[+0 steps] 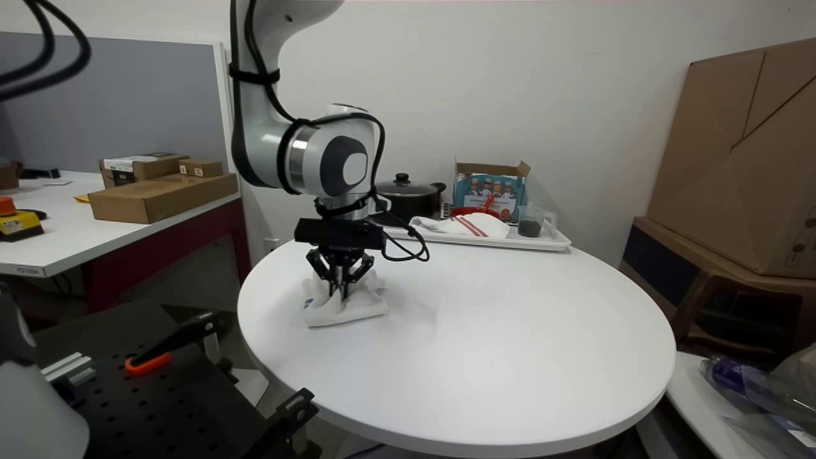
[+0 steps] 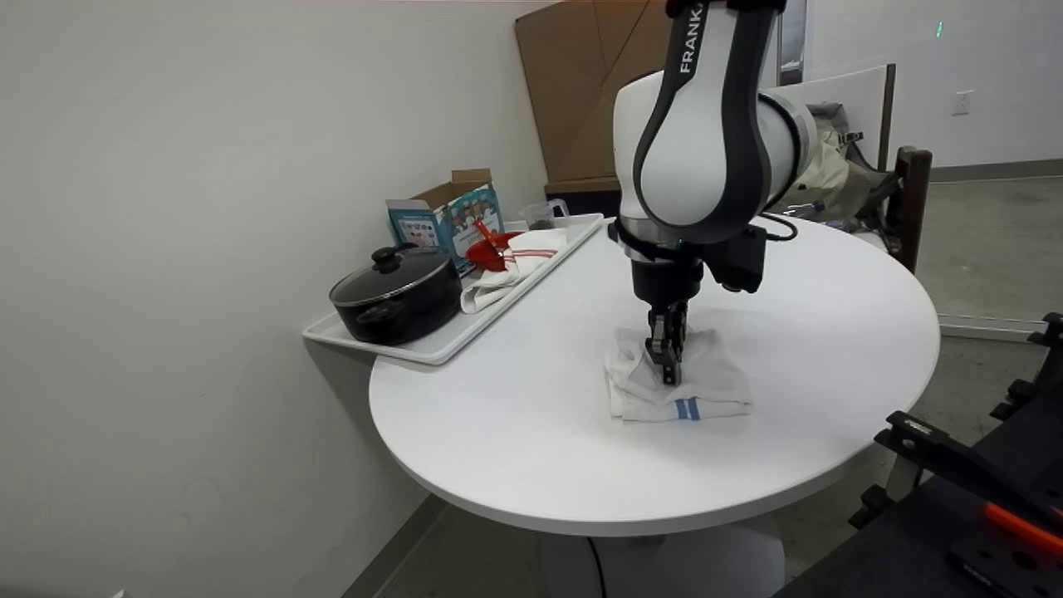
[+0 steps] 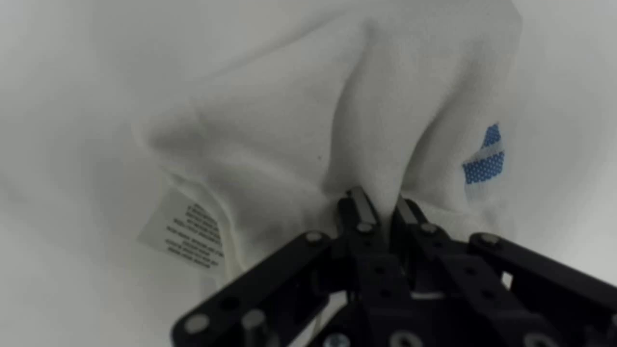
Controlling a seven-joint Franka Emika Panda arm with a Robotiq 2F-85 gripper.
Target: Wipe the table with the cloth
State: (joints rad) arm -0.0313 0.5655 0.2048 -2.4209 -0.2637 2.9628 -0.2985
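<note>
The cloth point(image 1: 347, 311) is white with blue stripes and lies folded and bunched on the round white table point(image 1: 510, 344). In an exterior view the cloth point(image 2: 716, 378) shows its blue stripes at the near edge. My gripper point(image 1: 340, 292) points straight down at the cloth's middle, low over the table; it also shows in an exterior view point(image 2: 671, 378). In the wrist view the gripper point(image 3: 383, 207) is shut on a pinched fold of the cloth point(image 3: 270, 135). The cloth spreads around the fingers, and a printed label sticks out at its left. The fold between the fingers is partly hidden.
A white tray point(image 1: 539, 243) at the table's wall side holds a black pot point(image 2: 397, 299), a red bowl point(image 2: 488, 253), a red-striped towel point(image 1: 472, 224), an open box point(image 1: 489, 191) and a clear cup point(image 1: 530, 223). A black pegboard bench point(image 1: 146, 395) stands beside the table.
</note>
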